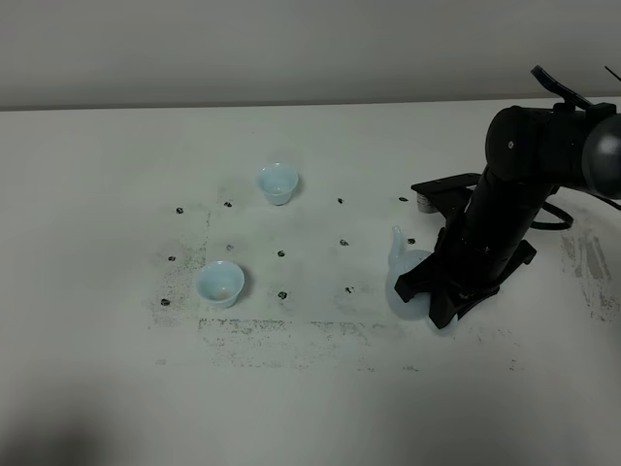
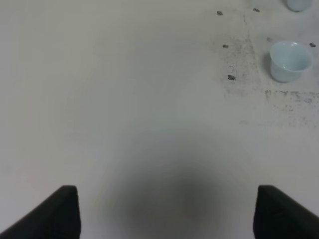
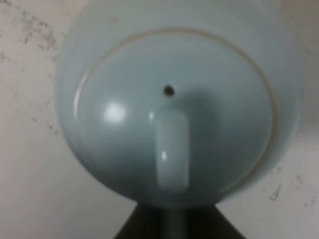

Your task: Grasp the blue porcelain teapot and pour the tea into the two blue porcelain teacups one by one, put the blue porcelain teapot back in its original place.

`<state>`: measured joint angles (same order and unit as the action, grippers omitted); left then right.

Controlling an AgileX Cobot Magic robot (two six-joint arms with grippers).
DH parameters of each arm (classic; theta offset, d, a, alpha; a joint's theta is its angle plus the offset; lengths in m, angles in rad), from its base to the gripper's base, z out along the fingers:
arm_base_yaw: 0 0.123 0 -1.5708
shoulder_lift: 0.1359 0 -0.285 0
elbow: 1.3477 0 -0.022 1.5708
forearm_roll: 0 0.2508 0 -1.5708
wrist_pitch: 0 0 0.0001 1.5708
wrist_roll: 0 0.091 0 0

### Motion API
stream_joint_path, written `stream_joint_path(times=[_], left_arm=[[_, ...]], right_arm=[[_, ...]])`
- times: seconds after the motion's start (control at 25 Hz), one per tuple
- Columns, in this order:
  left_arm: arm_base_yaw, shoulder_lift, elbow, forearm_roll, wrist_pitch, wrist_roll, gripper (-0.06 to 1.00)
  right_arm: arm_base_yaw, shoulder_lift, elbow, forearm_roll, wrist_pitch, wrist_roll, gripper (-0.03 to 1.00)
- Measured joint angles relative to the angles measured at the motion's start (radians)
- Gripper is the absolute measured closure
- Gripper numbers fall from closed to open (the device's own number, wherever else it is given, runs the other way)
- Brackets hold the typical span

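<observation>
The blue porcelain teapot (image 1: 401, 280) stands at the right of the table, its spout pointing to the far side and most of its body covered by my right arm. In the right wrist view the teapot's lid (image 3: 172, 107) and knob fill the picture. My right gripper (image 3: 172, 225) is shut on the teapot's handle. The two blue porcelain teacups stand upright to the left, one further back (image 1: 277, 183) and one nearer (image 1: 220, 283). The left wrist view shows the nearer teacup (image 2: 290, 59) and the foot of the other teacup (image 2: 299, 4). My left gripper (image 2: 167, 214) hangs open over bare table.
Small black marks (image 1: 281, 254) dot the white table around the cups and teapot, with a scuffed dark band (image 1: 291, 330) along the front. A small grey camera sits on my right arm. A black cable (image 1: 553, 216) trails to the right.
</observation>
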<state>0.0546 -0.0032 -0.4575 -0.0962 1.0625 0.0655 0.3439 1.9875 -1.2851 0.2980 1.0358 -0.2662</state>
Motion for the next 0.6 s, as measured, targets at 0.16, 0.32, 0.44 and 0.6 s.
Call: stream_joint_path(times=[0.16, 0.32, 0.44, 0.6], left_arm=[[0.000, 0.000, 0.000, 0.000, 0.000, 0.001, 0.26], [0.000, 0.000, 0.000, 0.000, 0.000, 0.001, 0.26], [0.000, 0.000, 0.000, 0.000, 0.000, 0.002, 0.26], [0.000, 0.000, 0.000, 0.000, 0.000, 0.002, 0.26]], right_arm=[[0.000, 0.000, 0.000, 0.000, -0.001, 0.000, 0.90], [0.000, -0.003, 0.000, -0.016, -0.004, 0.001, 0.90], [0.000, -0.015, -0.009, -0.053, -0.009, 0.013, 0.90], [0.000, -0.038, -0.037, -0.110, 0.003, 0.031, 0.92]])
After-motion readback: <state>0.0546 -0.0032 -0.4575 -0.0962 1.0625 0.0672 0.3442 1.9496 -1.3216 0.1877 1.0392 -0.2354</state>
